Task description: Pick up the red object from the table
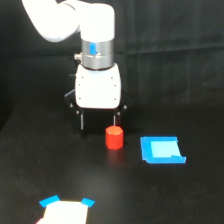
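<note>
— Red object standing upright on the black tabletop, just below the right-hand finger in the exterior view.
— And the jaws?
— Gripper spread wide, holding nothing, hanging behind it. Blue square piece lies flat to the exterior view's right.

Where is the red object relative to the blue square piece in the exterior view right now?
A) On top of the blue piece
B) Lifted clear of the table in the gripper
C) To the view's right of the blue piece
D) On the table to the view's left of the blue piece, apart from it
D: the red object stands on the table to the view's left of the blue square piece, with a bare gap between them.
</note>
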Motion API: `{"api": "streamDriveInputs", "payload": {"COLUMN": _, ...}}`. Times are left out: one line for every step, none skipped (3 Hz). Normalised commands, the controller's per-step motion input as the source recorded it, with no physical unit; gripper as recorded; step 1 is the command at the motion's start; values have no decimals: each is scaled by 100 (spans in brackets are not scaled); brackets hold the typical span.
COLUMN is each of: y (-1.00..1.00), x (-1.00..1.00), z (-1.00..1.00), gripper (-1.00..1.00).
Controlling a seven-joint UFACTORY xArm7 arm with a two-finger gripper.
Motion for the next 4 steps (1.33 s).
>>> {"api": "streamDriveInputs", "payload": {"y": -100, "x": -66, "z": -91, "gripper": 100}}
{"api": "streamDriveInputs", "payload": {"y": -57, "x": -66, "z": -85, "gripper": 100}}
{"api": "streamDriveInputs", "payload": {"y": -92, "x": -33, "z": -100, "gripper": 100}}
{"api": "streamDriveInputs", "payload": {"y": -67, "x": 96, "z": -35, "gripper": 100}}
